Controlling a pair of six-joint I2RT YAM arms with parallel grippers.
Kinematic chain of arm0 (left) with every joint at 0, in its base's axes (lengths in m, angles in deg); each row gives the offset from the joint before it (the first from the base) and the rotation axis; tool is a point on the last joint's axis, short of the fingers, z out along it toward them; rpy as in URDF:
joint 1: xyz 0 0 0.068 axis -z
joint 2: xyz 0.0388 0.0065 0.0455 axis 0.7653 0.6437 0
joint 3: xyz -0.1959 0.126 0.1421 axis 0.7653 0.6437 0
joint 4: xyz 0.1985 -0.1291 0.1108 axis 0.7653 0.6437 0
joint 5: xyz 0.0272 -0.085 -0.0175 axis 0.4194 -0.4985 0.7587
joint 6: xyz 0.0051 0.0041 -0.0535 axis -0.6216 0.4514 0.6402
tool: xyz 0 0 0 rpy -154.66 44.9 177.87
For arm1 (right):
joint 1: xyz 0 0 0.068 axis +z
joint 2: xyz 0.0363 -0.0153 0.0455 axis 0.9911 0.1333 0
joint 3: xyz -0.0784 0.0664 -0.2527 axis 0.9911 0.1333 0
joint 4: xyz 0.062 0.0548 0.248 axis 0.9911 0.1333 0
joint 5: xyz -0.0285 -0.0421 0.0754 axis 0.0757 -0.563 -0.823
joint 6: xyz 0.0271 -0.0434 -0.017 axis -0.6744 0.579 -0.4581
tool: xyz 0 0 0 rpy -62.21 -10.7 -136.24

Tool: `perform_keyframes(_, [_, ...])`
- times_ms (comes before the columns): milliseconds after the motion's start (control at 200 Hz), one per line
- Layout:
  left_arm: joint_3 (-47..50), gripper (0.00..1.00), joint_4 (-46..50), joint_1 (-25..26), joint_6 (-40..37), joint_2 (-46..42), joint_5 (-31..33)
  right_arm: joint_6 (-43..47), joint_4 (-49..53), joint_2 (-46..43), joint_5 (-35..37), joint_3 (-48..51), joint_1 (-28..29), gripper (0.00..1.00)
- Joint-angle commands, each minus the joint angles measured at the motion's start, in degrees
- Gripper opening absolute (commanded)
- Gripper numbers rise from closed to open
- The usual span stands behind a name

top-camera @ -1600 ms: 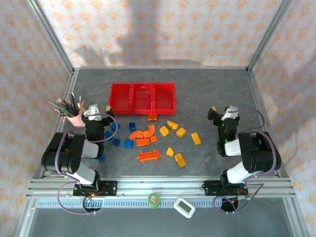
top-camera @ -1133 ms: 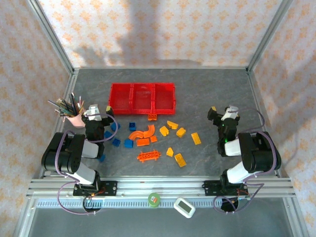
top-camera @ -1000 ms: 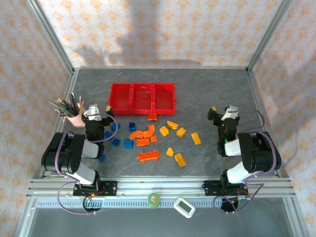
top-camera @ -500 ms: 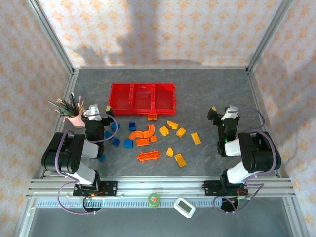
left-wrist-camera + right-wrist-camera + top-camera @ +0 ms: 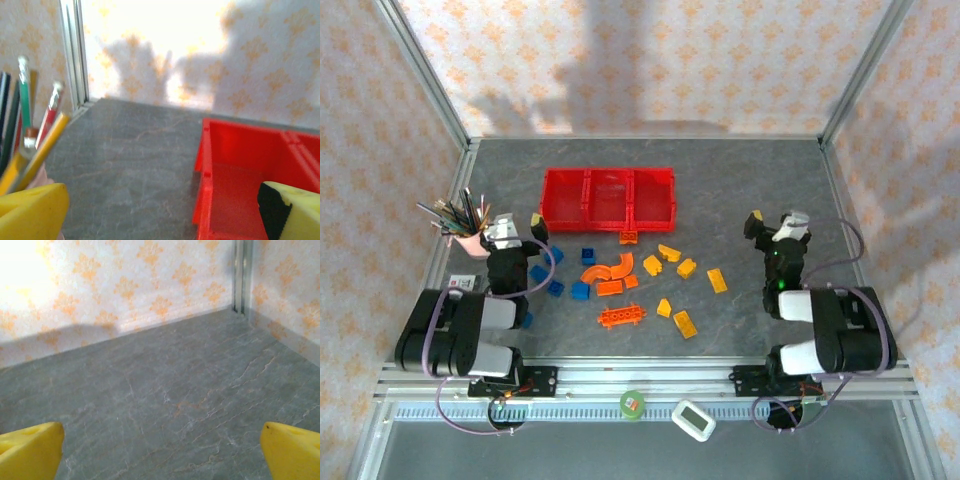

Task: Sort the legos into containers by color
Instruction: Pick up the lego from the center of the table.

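The legos lie loose on the grey table in the top view: blue cubes [image 5: 580,290] at the left, orange arches [image 5: 606,268] and an orange holed plate [image 5: 623,316] in the middle, yellow wedges [image 5: 686,267] at the right. One small orange brick [image 5: 630,237] sits just in front of the red containers [image 5: 608,196], a row of three bins. My left gripper [image 5: 518,228] hovers open left of the blue cubes; in its wrist view the gripper [image 5: 165,212] is open and the leftmost bin [image 5: 235,170] is ahead on the right. My right gripper [image 5: 775,222] [image 5: 160,455] is open over bare table.
A pink cup of pencils [image 5: 468,232] stands close to the left gripper, and the pencils [image 5: 30,145] lean in at the left of the wrist view. Patterned walls and metal posts [image 5: 240,275] bound the table. A tape roll [image 5: 632,403] lies on the front rail.
Both arms have shifted a little at their elbows, and the grippers have risen slightly. The legos and containers have not moved, and both grippers remain open.
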Motion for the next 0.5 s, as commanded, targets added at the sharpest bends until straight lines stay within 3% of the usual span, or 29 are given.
perform_keyframes(0, [-0.04, 0.99, 5.37, 0.08, 0.12, -7.00, -1.56, -2.50, 8.94, -4.69, 1.67, -2.72, -0.16, 1.00])
perform_keyframes(195, [-3.72, 0.99, 19.05, -0.01, 12.02, -18.20, -1.10, -11.67, 24.67, -12.72, -0.46, -6.84, -0.33, 1.00])
perform_keyframes(335, [-6.60, 0.99, 26.61, -0.36, 24.18, -19.84, -1.48, -23.10, 38.29, -14.12, -1.49, -10.72, -0.46, 1.00])
perform_keyframes(490, [-7.02, 0.99, 33.95, -1.10, 34.45, -21.44, 0.57, -25.11, 45.87, -15.49, -6.91, -13.16, -0.76, 1.00])
